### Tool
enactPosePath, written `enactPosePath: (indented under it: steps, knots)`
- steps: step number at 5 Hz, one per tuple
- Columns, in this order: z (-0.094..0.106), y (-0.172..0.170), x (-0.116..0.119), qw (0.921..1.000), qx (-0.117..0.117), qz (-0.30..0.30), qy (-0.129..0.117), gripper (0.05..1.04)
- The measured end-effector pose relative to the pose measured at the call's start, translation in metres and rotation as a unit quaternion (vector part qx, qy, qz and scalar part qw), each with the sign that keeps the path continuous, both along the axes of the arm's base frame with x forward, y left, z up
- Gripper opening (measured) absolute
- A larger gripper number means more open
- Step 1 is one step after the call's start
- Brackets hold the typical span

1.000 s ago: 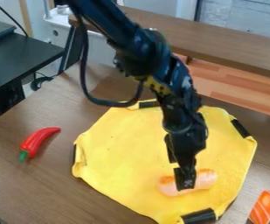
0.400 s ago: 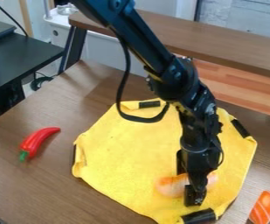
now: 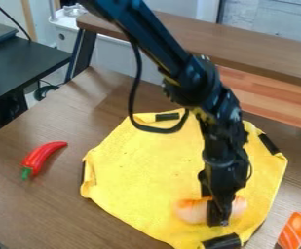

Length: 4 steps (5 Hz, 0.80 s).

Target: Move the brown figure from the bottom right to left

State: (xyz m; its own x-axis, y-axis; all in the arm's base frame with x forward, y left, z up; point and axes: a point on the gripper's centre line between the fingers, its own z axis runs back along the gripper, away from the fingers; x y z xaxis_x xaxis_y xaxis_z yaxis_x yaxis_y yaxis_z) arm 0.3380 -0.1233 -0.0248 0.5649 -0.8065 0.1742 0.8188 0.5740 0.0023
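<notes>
gripper (image 3: 220,214): hanging down over the lower right part of the yellow cloth (image 3: 140,170), in front of the middle of the pale orange figure (image 3: 192,213). cannot tell whether it is spread, pressed together or pinching the figure.

figure: lies on its side on the cloth, toward the lower right edge. one end shows to the left of the gripper, the other to its right; the middle is hidden.

cloth: spread on the brown table (image 3: 42,209), roughly many-sided, with black strips at its edges, one (image 3: 222,241) at the bottom near the figure.

others: red pepper (image 3: 43,155) on the table, left of the cloth and apart from it, green stem end pointing toward the lower left. orange piece with white stripes (image 3: 296,229) at the lower right, off the cloth. black table (image 3: 22,68) at the upper left.
</notes>
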Motion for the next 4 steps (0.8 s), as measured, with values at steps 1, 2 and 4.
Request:
enactPosePath:
  steps: [1,2,4]
  knots:
    - [0.033,0.028,0.012,0.9981,-0.04,0.043,-0.017,0.633]
    - [0.044,0.057,0.012,0.9933,-0.073,0.09,0.005,0.633]
    - [0.057,0.139,0.031,0.9797,-0.088,0.18,-0.01,0.633]
